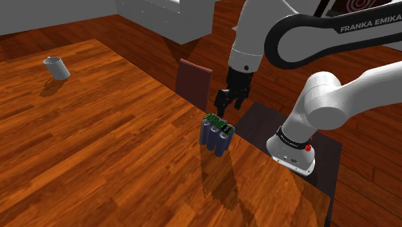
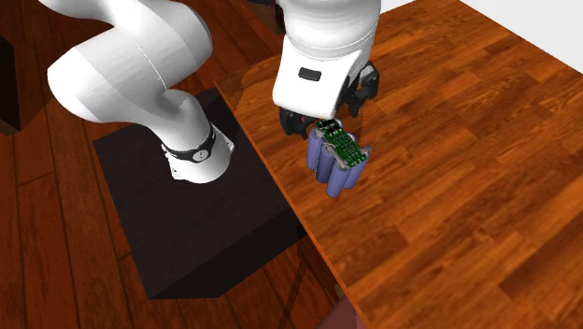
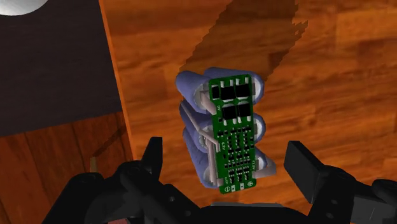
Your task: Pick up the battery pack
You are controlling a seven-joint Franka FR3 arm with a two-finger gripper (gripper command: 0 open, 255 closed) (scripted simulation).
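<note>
blue battery pack (image 1: 216,133) stands upright just below the spread hand (image 1: 230,106).

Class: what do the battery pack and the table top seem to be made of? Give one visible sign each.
Battery pack: matte bluish cylinders, probably plastic-sleeved cells, under a green printed circuit board. Table top: glossy wood, shown by plank grain and sheen.
</note>
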